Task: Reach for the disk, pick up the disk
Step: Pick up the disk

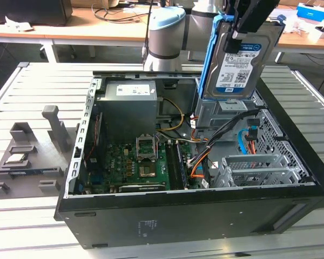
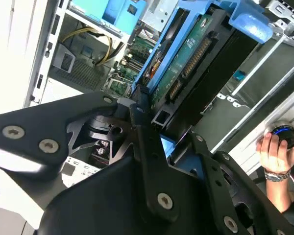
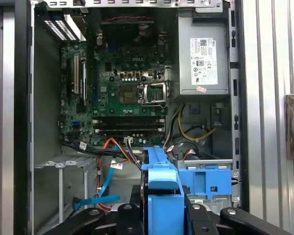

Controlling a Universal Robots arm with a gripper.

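Claw (image 1: 243,32): clamped on the disk (image 1: 238,62), lifted above the open computer case (image 1: 194,216) | disk: upright, label facing the exterior view, blue rails on its edges, over the drive cage (image 1: 221,116) | motherboard (image 3: 122,98) exposed inside case | case on slatted tabletop (image 1: 21,232)

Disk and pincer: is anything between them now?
Nothing: in the exterior view the pincer is shut on the disk, held upright above the open computer case.
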